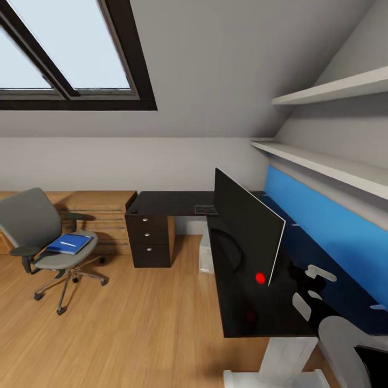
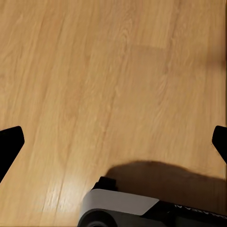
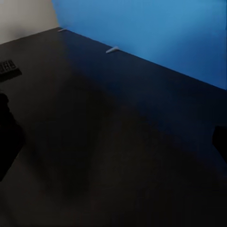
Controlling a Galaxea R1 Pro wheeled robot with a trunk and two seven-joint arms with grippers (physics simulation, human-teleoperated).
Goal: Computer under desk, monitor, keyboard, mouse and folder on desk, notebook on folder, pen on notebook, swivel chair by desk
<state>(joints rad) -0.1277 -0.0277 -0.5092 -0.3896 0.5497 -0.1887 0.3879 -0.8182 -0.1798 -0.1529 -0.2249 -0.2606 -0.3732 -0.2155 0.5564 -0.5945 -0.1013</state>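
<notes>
Both grippers read wide open and empty: left gripper (image 2: 113, 142) over wood floor (image 2: 94, 71), right gripper (image 3: 113, 137) over the desk (image 1: 253, 318). I see folder (image 1: 68, 243) on the swivel chair (image 1: 32, 223), monitor (image 1: 245, 226) on desk.

Ahead of the right end effector (image 3: 113, 137), bare black tabletop (image 3: 123, 142) runs to the blue wall panel (image 3: 156, 28); the keyboard (image 3: 8, 68) lies far off to one side. Below the left end effector (image 2: 113, 142) lies open wooden floor (image 2: 94, 71).
</notes>
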